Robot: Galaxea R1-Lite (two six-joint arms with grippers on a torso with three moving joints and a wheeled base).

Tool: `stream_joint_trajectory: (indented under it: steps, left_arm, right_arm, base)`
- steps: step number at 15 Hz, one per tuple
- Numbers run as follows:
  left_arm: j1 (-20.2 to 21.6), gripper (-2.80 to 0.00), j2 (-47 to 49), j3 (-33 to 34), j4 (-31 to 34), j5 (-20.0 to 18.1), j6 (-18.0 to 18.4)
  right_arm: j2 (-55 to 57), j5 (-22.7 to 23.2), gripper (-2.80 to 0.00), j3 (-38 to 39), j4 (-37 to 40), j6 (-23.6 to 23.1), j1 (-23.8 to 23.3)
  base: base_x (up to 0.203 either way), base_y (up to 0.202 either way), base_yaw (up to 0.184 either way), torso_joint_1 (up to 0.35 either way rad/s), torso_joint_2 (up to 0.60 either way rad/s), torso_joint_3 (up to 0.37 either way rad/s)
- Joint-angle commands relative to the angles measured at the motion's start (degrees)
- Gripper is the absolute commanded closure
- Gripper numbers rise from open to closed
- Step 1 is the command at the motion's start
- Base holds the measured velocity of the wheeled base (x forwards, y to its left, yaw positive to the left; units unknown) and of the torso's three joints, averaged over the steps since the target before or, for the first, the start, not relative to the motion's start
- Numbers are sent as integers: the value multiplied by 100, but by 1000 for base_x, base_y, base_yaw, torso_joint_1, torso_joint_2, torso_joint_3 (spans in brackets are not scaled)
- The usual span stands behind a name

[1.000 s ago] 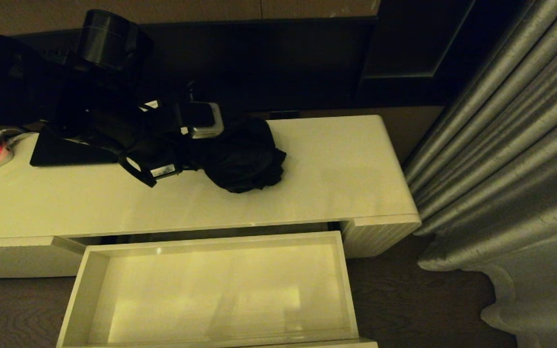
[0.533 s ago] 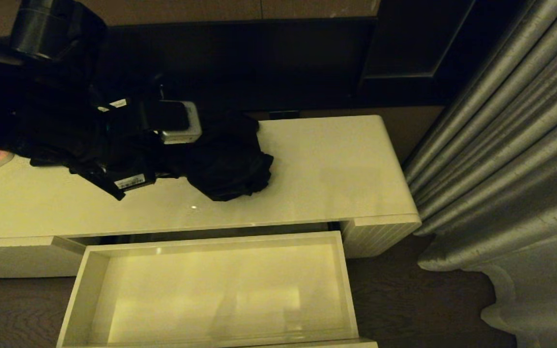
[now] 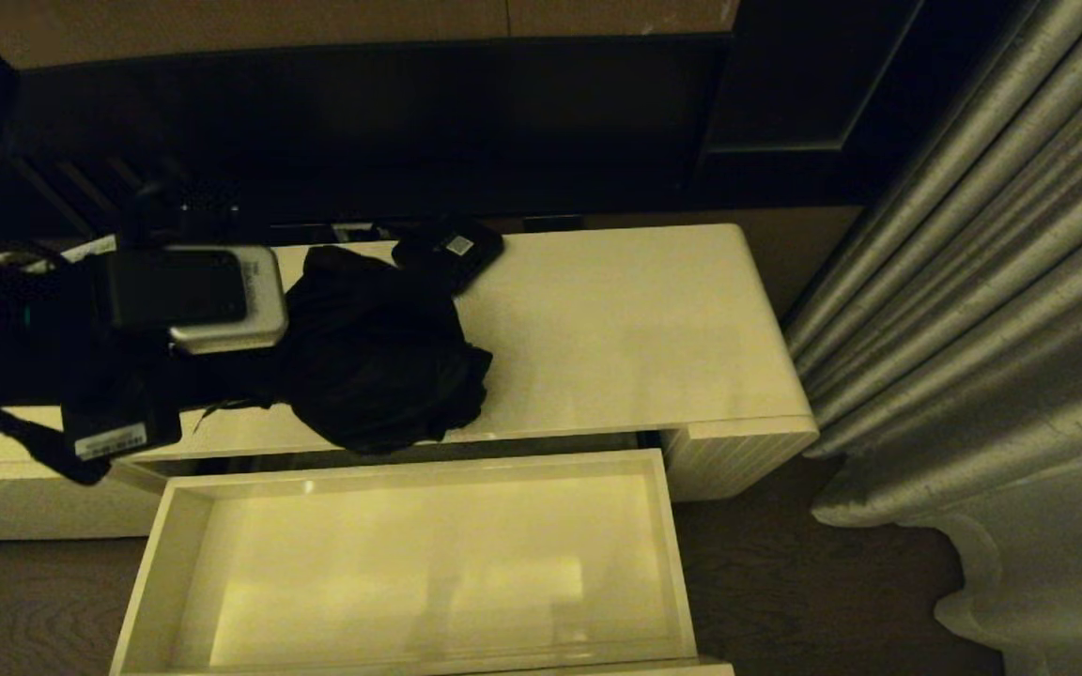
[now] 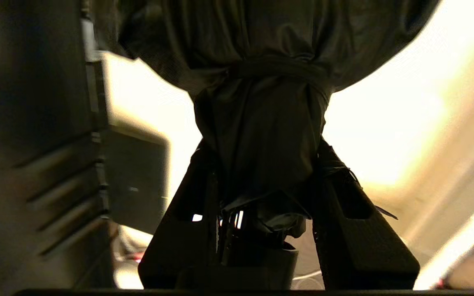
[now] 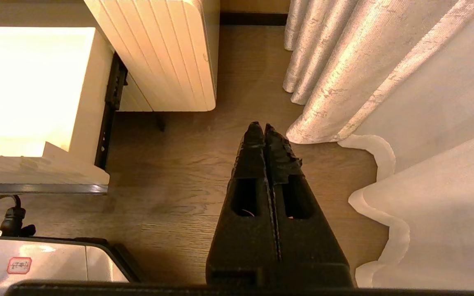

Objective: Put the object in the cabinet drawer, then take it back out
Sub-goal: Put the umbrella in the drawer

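Over the cabinet's front edge: umbrella (image 3: 377, 361) carried toward the drawer (image 3: 409, 563).
My left gripper (image 4: 261, 181) clamps its bundled fabric; next I lower and release inside. Right gripper (image 5: 265, 135) parked, fingers together.

Warm yellow light falls on a glossy cream table (image 3: 654, 319) with a ribbed rounded end — behind it a dark wall panel (image 3: 503, 122); grey-silver curtains (image 3: 992, 310) hang at the right, pooling on the dark wood-grain floor (image 3: 785, 582)
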Motion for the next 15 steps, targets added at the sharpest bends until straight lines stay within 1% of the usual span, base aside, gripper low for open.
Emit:
stream_joint_trajectory:
  steps: [1,3,5,6,11,13,15]
  left_arm:
    - [-161,0,-471,629,5,-31,27]
    - [-336,0,-590,856,-17,-33,10]
    - [-681,0,-602,1362,-49,-3,-13]
    - [-815,0,-558,1467,-55,7,-28]
    - [-906,0,-257,1636,-53,8,-24]
    - [-1059,0,30,1651,-70,-4,-89]
    - [-1113,0,188,1630,-72,-2,-105]
  right_arm:
    - [4,5,0,0,-4,2,2]
    - [4,5,0,0,-4,2,2]
    - [4,5,0,0,-4,2,2]
    - [4,5,0,0,-4,2,2]
    - [4,5,0,0,-4,2,2]
    - [4,5,0,0,-4,2,2]
    - [4,5,0,0,-4,2,2]
  base:
    - [0,0,0,0,0,0]
    - [0,0,0,0,0,0]
    - [0,0,0,0,0,0]
    - [0,0,0,0,0,0]
    - [0,0,0,0,0,0]
    - [0,0,0,0,0,0]
    - [0,0,0,0,0,0]
